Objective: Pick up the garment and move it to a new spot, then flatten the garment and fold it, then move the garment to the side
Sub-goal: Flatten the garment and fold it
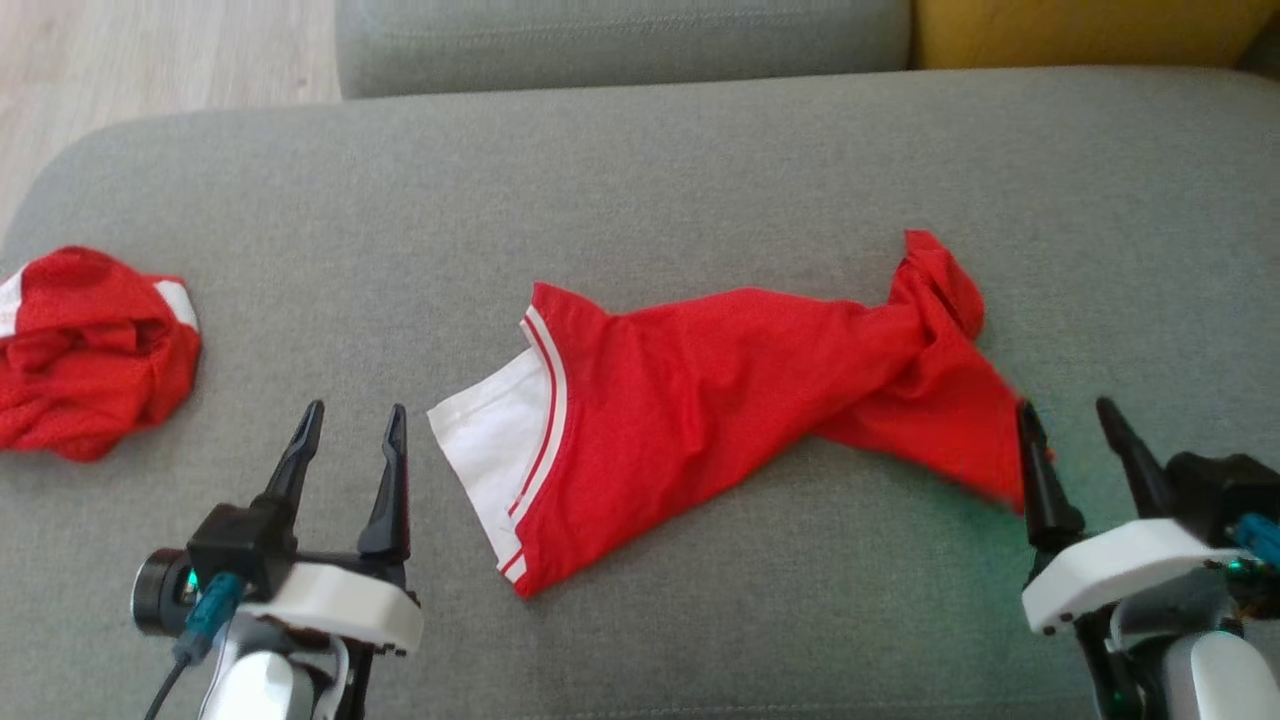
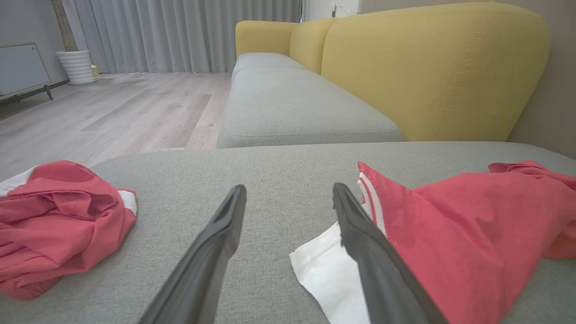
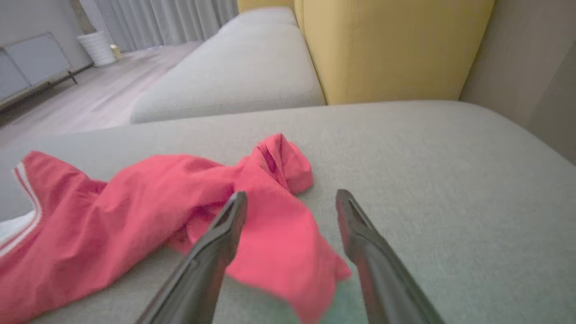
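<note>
1 red heap (image 1: 92,352) left of garment (image 1: 720,390)

You have: crumpled red cloth (image 1: 95,350) far left on grey cushion (image 1: 700,160) | yellow backrest (image 2: 427,67) behind | wood floor (image 2: 112,112), curtains (image 2: 180,36)

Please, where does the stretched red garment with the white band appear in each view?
Head view: garment at centre, reaching toward the right.
Left wrist view: garment at lower right.
Right wrist view: garment from left edge to lower centre.
Shared landmark: yellow sofa back, toward the top in every view.
</note>
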